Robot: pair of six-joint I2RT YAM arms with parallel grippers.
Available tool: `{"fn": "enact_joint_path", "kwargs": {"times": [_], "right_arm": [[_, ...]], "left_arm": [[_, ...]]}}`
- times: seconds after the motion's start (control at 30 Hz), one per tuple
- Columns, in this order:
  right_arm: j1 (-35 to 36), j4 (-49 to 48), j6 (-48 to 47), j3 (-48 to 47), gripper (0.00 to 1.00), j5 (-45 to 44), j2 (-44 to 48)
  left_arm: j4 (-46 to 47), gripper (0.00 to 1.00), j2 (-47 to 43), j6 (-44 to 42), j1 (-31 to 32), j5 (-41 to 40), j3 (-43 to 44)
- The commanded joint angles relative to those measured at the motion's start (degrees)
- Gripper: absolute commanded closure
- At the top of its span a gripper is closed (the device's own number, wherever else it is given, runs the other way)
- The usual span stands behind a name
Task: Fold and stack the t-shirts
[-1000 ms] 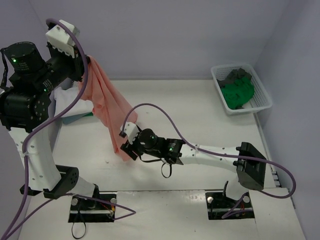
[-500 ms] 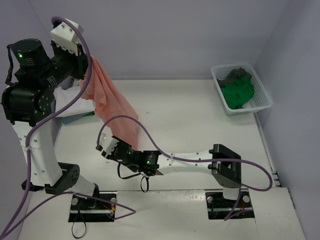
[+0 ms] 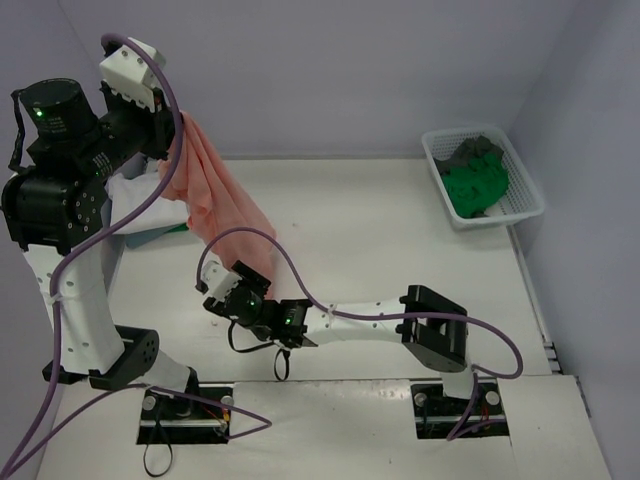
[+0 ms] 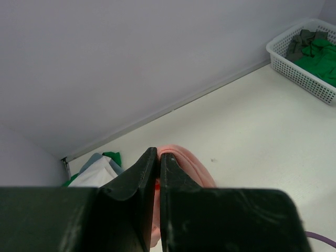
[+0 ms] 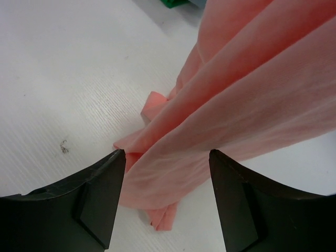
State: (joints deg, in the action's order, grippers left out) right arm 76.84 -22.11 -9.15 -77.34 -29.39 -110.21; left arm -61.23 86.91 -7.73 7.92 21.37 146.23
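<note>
**Top external view: pink t-shirt hangs from the left gripper, right gripper spread at its lower end**

From the top external camera we see the left gripper (image 3: 172, 122) raised high at the far left of the table (image 3: 380, 230). Its fingers are pressed together on the upper edge of the salmon pink t-shirt (image 3: 215, 195). The left wrist camera confirms this: the two dark fingers (image 4: 149, 168) meet with only a thin fold of pink cloth (image 4: 184, 165) pinched between them.

The t-shirt hangs down from this point as a long twisted band, sloping toward the near middle of the table. The right gripper (image 3: 222, 290) is low over the table, at the lower end of the t-shirt. In the right wrist view its jaws stand spread apart, one on each side of the cloth (image 5: 247, 94), and we do not see them pinching it. The crumpled lower tip of the t-shirt rests on the white table surface between them.

Behind the left arm lies a pile of t-shirts (image 3: 140, 195) in white, light blue and green. At the far right stands the white mesh basket (image 3: 520, 165), with a green t-shirt (image 3: 478, 185) and a dark grey t-shirt (image 3: 475, 150) inside.
</note>
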Motion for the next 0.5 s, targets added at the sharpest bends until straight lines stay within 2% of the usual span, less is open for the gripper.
{"fn": "enact_joint_path", "kwargs": {"times": [0.0,0.37,0.47], "right_arm": [[-0.2,-2.7,2.7,-2.4,0.38,-1.6,-0.8],[-2.8,-3.6,5.1,-1.9,0.39,-0.5,-4.7],[-4.6,-3.4,4.8,-1.8,0.48,-0.4,-5.4]], "left_arm": [[4.3,0.99,-1.9,0.0,0.3,0.7,2.0],[3.8,0.99,-3.0,-0.5,0.3,1.3,1.2],[4.0,0.99,-3.1,-0.4,0.3,1.6,1.3]]}}
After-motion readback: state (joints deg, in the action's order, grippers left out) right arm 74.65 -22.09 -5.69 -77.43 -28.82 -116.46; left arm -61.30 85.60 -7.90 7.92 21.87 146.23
